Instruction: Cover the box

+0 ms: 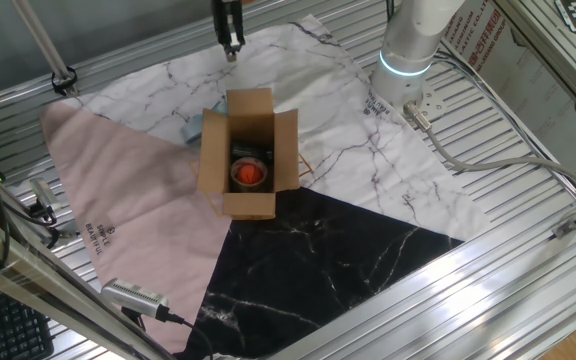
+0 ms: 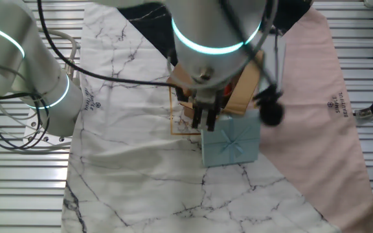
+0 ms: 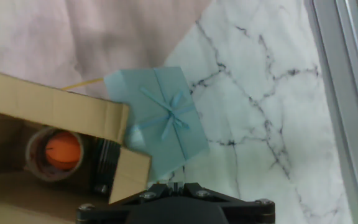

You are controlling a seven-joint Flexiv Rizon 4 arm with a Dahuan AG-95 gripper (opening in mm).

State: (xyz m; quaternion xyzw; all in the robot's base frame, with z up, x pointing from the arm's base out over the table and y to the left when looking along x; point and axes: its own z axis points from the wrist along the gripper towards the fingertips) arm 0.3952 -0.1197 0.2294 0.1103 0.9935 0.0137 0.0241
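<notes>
Cardboard box (image 1: 249, 152) stands open, largely hidden behind the arm (image 2: 217, 39).

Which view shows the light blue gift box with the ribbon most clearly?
The hand view: the light blue gift box lies nearly whole, bow visible, beside the open cardboard box. The other fixed view shows it partly behind the gripper. In one fixed view only a sliver peeks past the carton.

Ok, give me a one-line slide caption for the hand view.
Hand view: open cardboard box holding a tape roll with an orange centre, beside a light blue gift box on the marble-print cloth.
</notes>
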